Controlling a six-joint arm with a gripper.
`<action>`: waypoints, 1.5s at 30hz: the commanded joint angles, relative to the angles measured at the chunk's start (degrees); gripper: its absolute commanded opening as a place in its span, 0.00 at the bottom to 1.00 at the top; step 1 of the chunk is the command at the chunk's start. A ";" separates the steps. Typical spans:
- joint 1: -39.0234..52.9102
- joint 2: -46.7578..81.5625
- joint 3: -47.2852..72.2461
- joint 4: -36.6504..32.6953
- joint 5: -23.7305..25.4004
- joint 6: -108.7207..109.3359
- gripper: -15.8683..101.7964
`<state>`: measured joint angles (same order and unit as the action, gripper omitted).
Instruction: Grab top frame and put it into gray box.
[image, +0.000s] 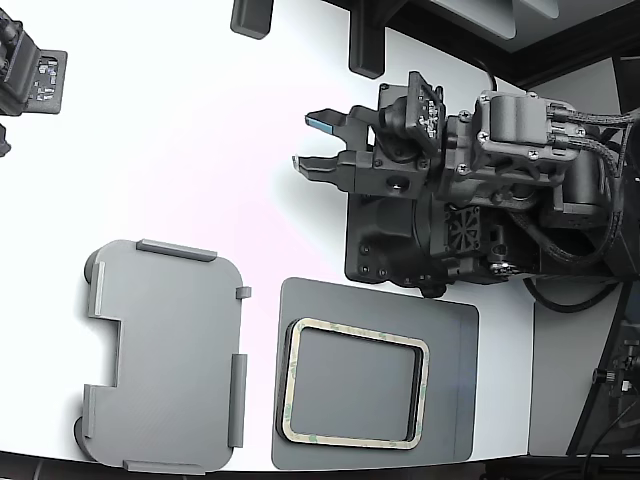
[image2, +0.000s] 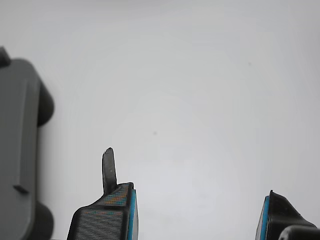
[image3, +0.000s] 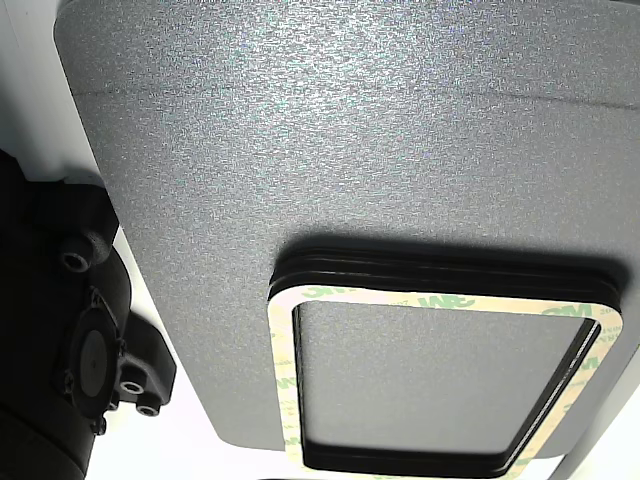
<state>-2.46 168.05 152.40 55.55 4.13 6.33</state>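
Note:
The top frame (image: 354, 383), cream-beige with a thin black edge and hollow middle, lies flat on a dark gray mat (image: 455, 380) at the bottom centre of the exterior view. It also shows close up in the other view (image3: 440, 300), stacked on black frames beneath. The gray box (image: 165, 355) sits to the exterior view's left of the mat; its edge shows in the wrist view (image2: 17, 150). My gripper (image: 318, 142) is open and empty, well above the frame in the exterior view, over bare white table. Its blue-padded fingertips (image2: 127, 210) show in the wrist view.
The arm's black base (image: 420, 235) stands just behind the mat. A second black device (image: 30, 75) sits at the exterior view's upper left. Dark objects (image: 365, 45) stand at the table's far edge. The table's edge runs along the bottom.

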 joint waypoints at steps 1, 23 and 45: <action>-0.79 1.23 -1.23 -0.26 0.97 0.70 0.98; 14.33 -20.13 -26.98 7.12 0.35 -34.28 0.98; 39.02 -49.57 -56.69 32.34 -2.81 -100.28 0.97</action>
<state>34.10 118.04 97.47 87.80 1.23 -85.34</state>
